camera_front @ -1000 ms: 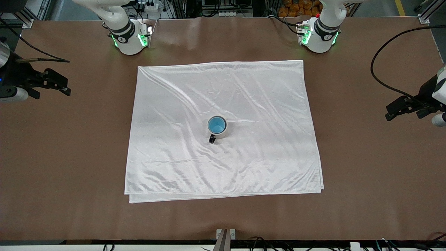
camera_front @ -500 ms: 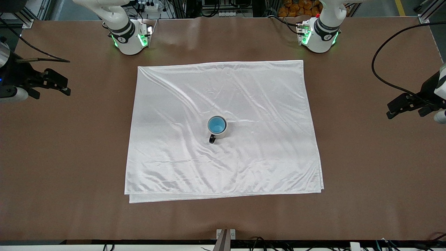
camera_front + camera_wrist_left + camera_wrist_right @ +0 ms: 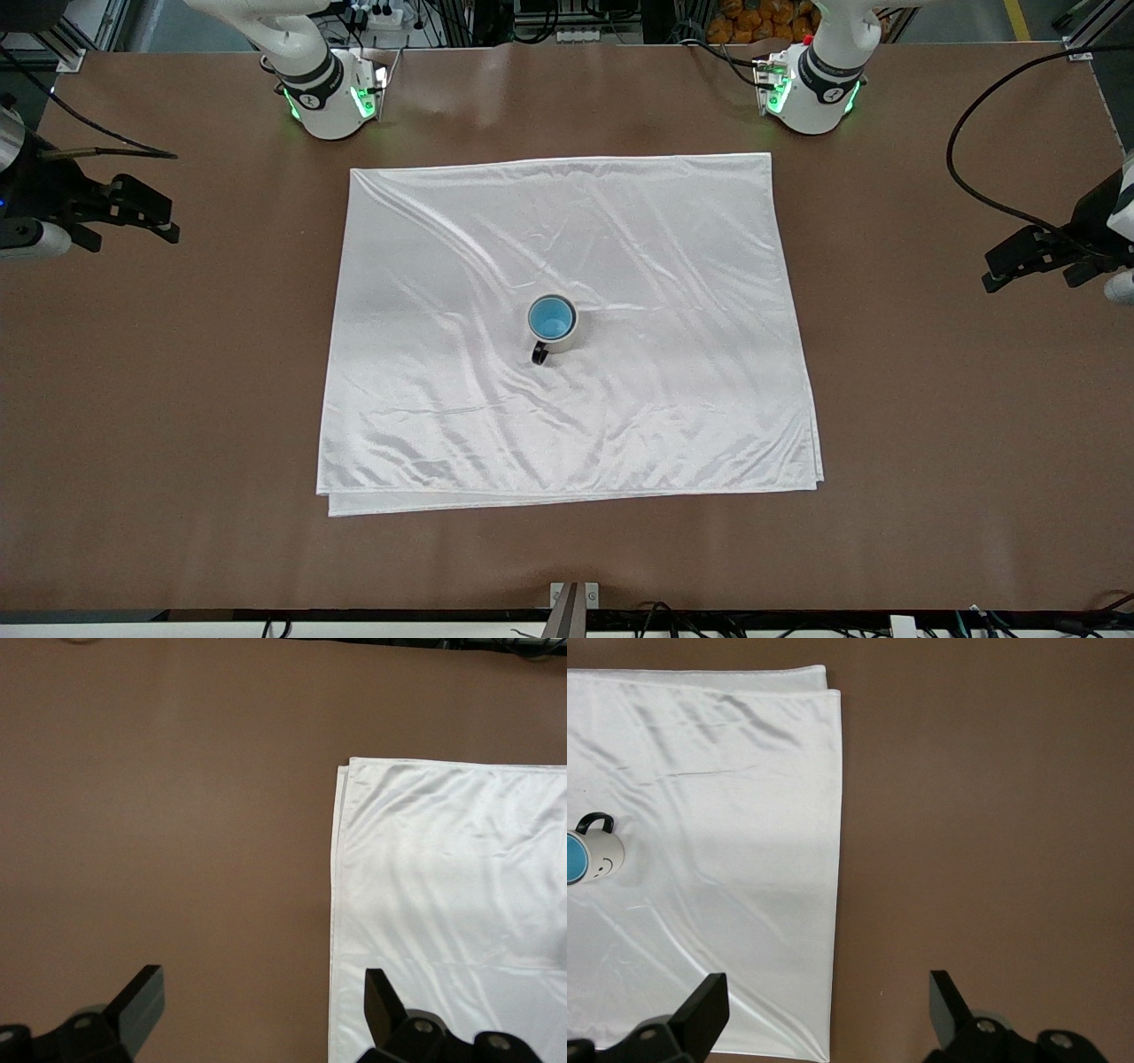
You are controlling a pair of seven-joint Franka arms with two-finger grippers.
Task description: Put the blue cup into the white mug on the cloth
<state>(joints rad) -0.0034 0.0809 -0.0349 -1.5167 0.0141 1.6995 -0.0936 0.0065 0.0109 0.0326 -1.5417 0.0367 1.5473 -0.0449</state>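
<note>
The blue cup [image 3: 551, 317] sits inside the white mug [image 3: 567, 335], and I can see its bright blue inside from above. The mug stands upright near the middle of the cloth [image 3: 620, 239], with its black handle turned toward the front camera. In my right wrist view the mug [image 3: 601, 858] shows a little smiley face on its side, with the blue cup [image 3: 574, 859] inside it. The cloth lies flat on the brown table [image 3: 930, 399], with soft wrinkles and a folded double edge on the side nearer the front camera. My left gripper [image 3: 1032, 259] hangs over bare table at the left arm's end, off the cloth, and its fingers are spread wide with nothing between them. My right gripper [image 3: 142, 209] hangs over bare table at the right arm's end, and its fingers are spread wide too, holding nothing.
</note>
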